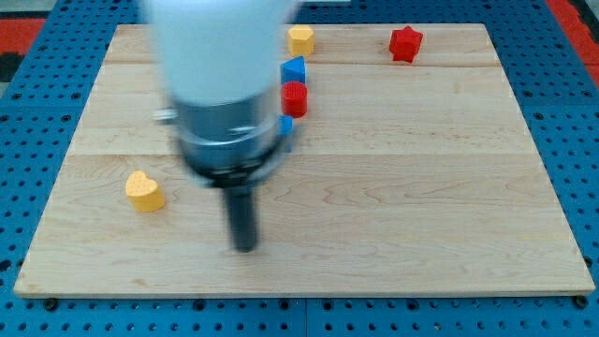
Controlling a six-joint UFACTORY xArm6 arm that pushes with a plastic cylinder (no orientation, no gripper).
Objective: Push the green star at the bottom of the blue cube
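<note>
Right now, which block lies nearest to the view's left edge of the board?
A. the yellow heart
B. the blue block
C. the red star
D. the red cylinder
A: the yellow heart sits alone at the view's left, left of my tip; the other blocks lie further right.

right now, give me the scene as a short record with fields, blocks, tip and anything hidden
tip: my tip near the view's bottom, touching no block
nearest block: yellow heart, to the view's left of the tip
column by the arm: blue block, red cylinder, blue sliver
top edge: yellow block, red star
green star: not visible
surface: wooden board
</note>
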